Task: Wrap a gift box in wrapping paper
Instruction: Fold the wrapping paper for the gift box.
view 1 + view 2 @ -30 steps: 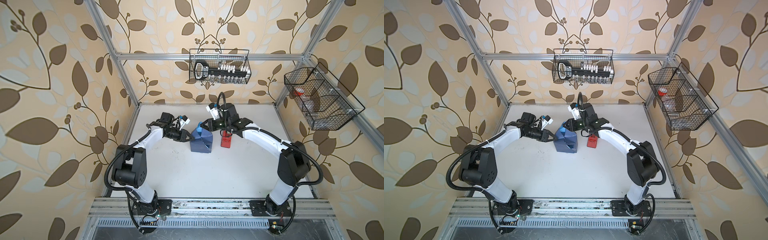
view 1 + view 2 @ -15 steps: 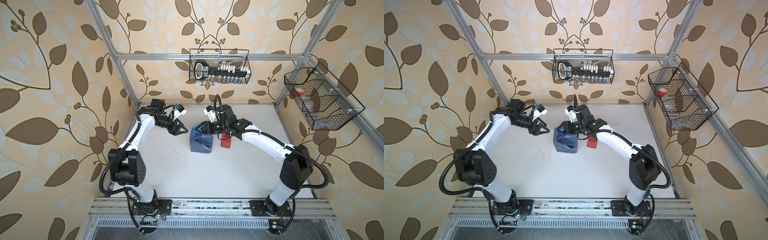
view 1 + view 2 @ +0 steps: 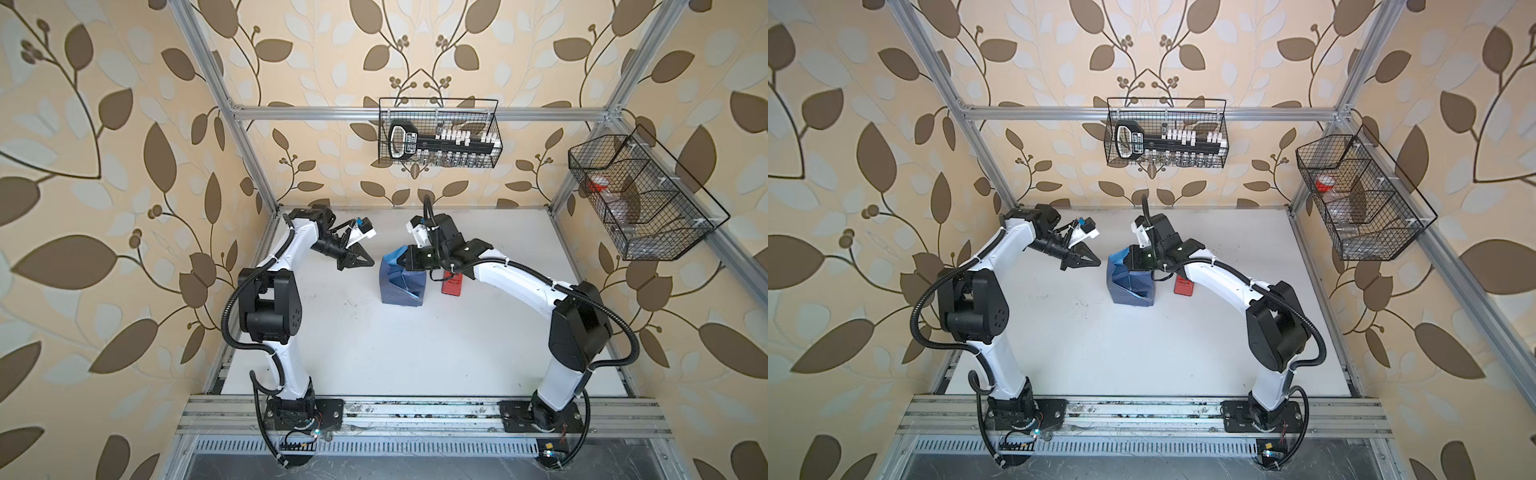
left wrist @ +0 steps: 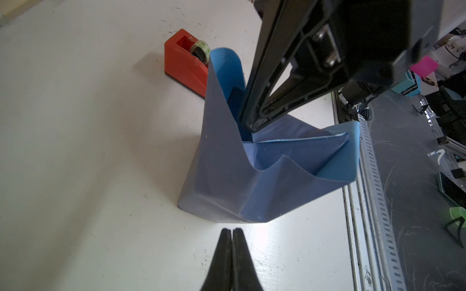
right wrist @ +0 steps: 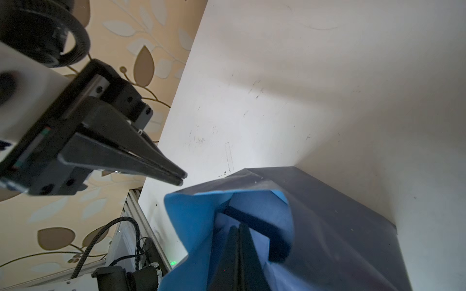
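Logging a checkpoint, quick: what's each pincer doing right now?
Left pincer: closed, empty, clear of the wrapping paper.
Right pincer: closed, tips inside the paper's folds; no grip visible.

Thin, smooth paper (image 4: 222, 176) with a faint sheen, sharply creased. Matt navy box (image 5: 259, 225). Red plastic dispenser (image 4: 181, 65), dully glossy. White matt table (image 4: 75, 151), scuffed. Matt black plastic on left gripper (image 4: 231, 230) and right gripper (image 5: 238, 226). Black wire basket (image 3: 436, 99); brushed aluminium frame (image 3: 311, 113).
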Robot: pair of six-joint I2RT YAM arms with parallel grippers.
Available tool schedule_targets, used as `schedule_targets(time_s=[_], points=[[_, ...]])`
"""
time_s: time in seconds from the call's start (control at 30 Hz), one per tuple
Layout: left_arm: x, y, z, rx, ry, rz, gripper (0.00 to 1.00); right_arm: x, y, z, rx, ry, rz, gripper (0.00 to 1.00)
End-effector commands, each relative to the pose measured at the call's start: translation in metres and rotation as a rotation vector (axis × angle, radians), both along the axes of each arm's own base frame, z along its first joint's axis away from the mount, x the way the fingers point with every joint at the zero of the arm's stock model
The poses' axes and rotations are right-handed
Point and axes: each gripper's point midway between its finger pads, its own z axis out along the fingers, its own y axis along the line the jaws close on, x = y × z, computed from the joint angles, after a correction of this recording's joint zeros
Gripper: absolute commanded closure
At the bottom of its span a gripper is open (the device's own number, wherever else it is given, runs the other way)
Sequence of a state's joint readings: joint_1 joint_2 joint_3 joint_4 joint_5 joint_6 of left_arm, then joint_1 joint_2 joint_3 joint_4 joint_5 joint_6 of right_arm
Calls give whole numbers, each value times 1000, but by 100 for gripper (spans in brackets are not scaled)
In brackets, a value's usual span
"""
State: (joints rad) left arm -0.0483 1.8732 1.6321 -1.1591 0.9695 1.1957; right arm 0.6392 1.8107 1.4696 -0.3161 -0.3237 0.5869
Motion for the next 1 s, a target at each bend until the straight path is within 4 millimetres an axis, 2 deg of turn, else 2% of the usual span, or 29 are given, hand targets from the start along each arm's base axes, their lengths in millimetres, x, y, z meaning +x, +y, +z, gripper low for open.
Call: schedule_targets(time_s=[0.0, 0.1, 0.27, 0.37, 0.57, 0.8, 0.97], points=[[-6, -11, 11, -62, -19, -23, 100, 11, 6, 1, 3, -23, -34, 100], [1, -14, 9, -58, -31, -3, 100, 17, 7, -2, 7, -25, -63, 100], [0, -26, 10, -71, -41, -25, 100, 26, 10, -7, 18, -39, -109, 100], [12, -29, 9, -87, -45, 12, 100, 32, 12, -7, 34, -52, -128, 100], [2, -43, 13, -102, -31, -21, 100, 42, 21, -2, 82, -67, -139, 100], [4, -49, -6, -64, 0, -1, 100, 39, 29, 9, 129, -86, -105, 100], [7, -47, -2, -24, 0, 50, 100, 28, 17, 18, 107, -95, -81, 100]])
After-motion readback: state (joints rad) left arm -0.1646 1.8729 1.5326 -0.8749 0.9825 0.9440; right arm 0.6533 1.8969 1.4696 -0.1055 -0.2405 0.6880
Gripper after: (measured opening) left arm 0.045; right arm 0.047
